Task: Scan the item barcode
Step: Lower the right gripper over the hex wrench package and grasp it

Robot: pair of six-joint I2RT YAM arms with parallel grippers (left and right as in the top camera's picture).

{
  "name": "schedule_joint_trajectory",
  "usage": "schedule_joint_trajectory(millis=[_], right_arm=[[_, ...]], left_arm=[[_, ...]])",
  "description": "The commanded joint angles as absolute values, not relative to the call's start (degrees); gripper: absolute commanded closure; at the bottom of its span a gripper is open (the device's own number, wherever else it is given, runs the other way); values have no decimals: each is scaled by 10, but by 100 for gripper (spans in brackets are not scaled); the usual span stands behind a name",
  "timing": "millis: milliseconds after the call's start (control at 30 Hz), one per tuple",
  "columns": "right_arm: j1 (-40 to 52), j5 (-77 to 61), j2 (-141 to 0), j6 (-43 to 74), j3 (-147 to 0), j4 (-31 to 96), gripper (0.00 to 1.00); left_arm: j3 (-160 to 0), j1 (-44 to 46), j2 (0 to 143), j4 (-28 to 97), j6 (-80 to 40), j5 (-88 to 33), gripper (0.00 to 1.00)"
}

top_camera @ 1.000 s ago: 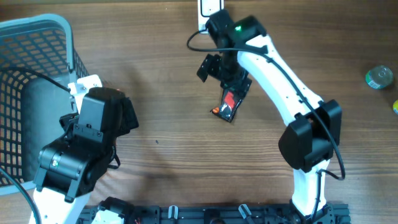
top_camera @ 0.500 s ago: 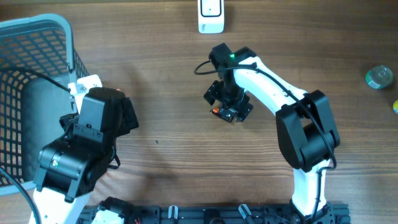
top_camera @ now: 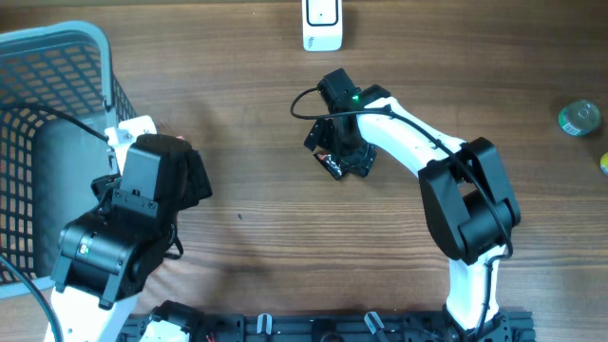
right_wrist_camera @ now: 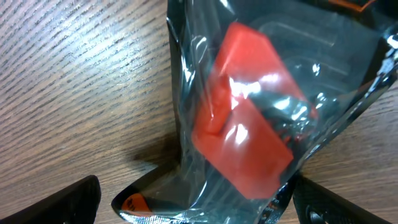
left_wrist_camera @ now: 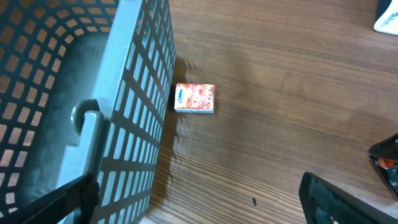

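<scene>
The item is a clear, black-edged plastic packet point(right_wrist_camera: 249, 118) with a red piece inside, lying on the wooden table. My right gripper point(right_wrist_camera: 205, 205) hangs directly over it, open, with one finger on each side of the packet's near end. From overhead the right gripper point(top_camera: 340, 152) hides most of the packet point(top_camera: 332, 169). A white scanner point(top_camera: 323, 24) stands at the far edge of the table. My left gripper point(left_wrist_camera: 199, 205) is open and empty beside the basket point(left_wrist_camera: 137, 93).
A grey mesh basket point(top_camera: 57, 57) fills the left side. Just outside its wall lies a small red and white box point(left_wrist_camera: 195, 98). At the far right edge sit a round silvery can point(top_camera: 579, 117) and a yellow object point(top_camera: 604, 163).
My right arm has come almost straight down over the packet, staying open. The left arm has not moved.
</scene>
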State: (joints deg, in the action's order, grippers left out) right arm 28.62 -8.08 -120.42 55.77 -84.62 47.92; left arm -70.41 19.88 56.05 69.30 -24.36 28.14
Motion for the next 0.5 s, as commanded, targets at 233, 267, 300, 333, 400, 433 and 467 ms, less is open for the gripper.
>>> schedule_joint_trajectory(millis=[233,267,300,333,400,433,467], right_arm=[[275,-8,-1207,633,-840,524,0],[273,-8,-1207,638,-840,522,0],[272,-3,-1207,644,-840,522,0],[270,5,-1207,645,-840,522,0],[269,23,-1207,643,-840,523,0],[269,32,-1207,637,-840,523,0],[269,36,-1207,627,-840,521,0]], left_arm=[[-705,201,561,693,-249,276,0],[-705,201,561,693,-249,276,0],[-705,201,561,695,-249,276,0],[-705,201,561,696,-249,276,0],[-705,201,561,698,-249,276,0],[-705,201,561,698,-249,276,0],[-705,201,561,698,-249,276,0]])
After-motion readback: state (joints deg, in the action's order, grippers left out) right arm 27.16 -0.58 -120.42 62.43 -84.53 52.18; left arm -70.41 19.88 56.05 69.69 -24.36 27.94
